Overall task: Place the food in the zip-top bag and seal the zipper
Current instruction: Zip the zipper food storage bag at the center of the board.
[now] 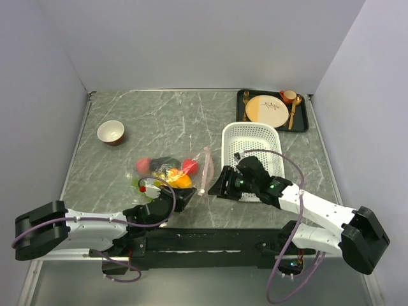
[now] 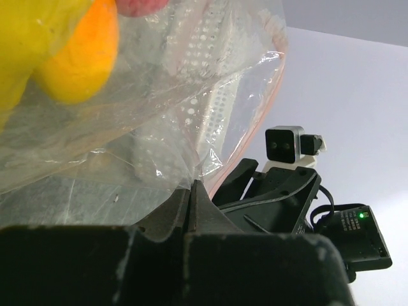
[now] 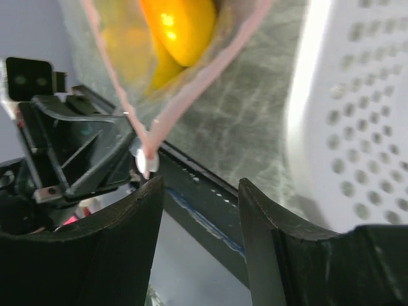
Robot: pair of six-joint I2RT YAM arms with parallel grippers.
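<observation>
The zip-top bag (image 1: 167, 171) lies on the marble table left of centre, and the food shows through it: a red piece (image 1: 189, 166), a pink one (image 1: 143, 166), yellow and orange ones (image 1: 179, 180). Its pink zipper (image 1: 205, 169) runs along the right edge. My left gripper (image 1: 189, 196) is shut on the bag's near corner; the left wrist view shows clear film (image 2: 159, 127) pinched at the jaw tips (image 2: 191, 187). My right gripper (image 3: 199, 188) stands open just below the zipper's white slider (image 3: 145, 160), with nothing between its fingers. An orange fruit (image 3: 182, 25) sits behind the pink strips.
A white perforated basket (image 1: 224, 137) stands right of the bag, close to my right arm. A black tray (image 1: 305, 121) at the back right holds a cream plate (image 1: 268, 111), a cup and cutlery. A small bowl (image 1: 111, 132) sits at the back left.
</observation>
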